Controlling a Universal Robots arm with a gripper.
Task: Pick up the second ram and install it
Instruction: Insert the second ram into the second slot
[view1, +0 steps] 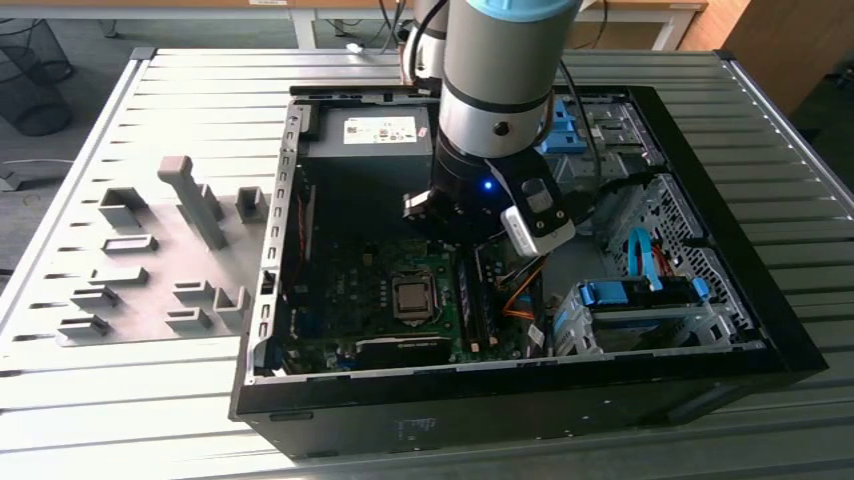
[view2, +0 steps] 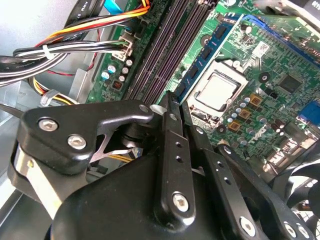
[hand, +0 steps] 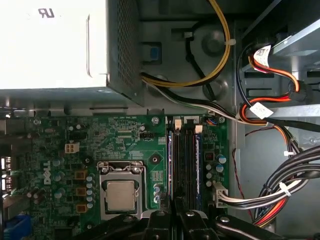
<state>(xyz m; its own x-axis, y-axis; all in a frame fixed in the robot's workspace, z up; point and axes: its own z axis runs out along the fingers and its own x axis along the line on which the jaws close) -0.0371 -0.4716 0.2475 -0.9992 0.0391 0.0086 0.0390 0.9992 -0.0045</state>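
Second wrist view: the gripper (view2: 170, 100) is seen with its jaws drawn all but together, tips poised just above one end of the second ram (view2: 206, 52). Whether the board's top edge is nipped between them or merely touched cannot be told.

The second ram is judged to be the blue stick lying in the memory slot nearest the CPU socket (view2: 218, 90). In the exterior view the stick (view1: 470, 290) stands at the socket's 3 o'clock and at the gripper's 6 o'clock, inside the open computer case (view1: 747, 300). The grey holder blocks (view1: 147, 270) are found well apart, at the case's 9 o'clock.

Several failures can be foreseen. If pressure is applied at one end alone, the stick could be seated crooked, with the far end left proud of its slot and the latch there not closed. If the tips are set slightly off the board's edge, they could slip onto the neighbouring purple-black slots (view2: 165, 45) or onto the motherboard (view2: 280, 85), which could be scraped. The cable bundle (view2: 65, 47) lies near the arm's wrist and could be snagged.

The stick is seen as long, thin and blue, with a row of black chips along its face. Whether it is fully home cannot be judged.
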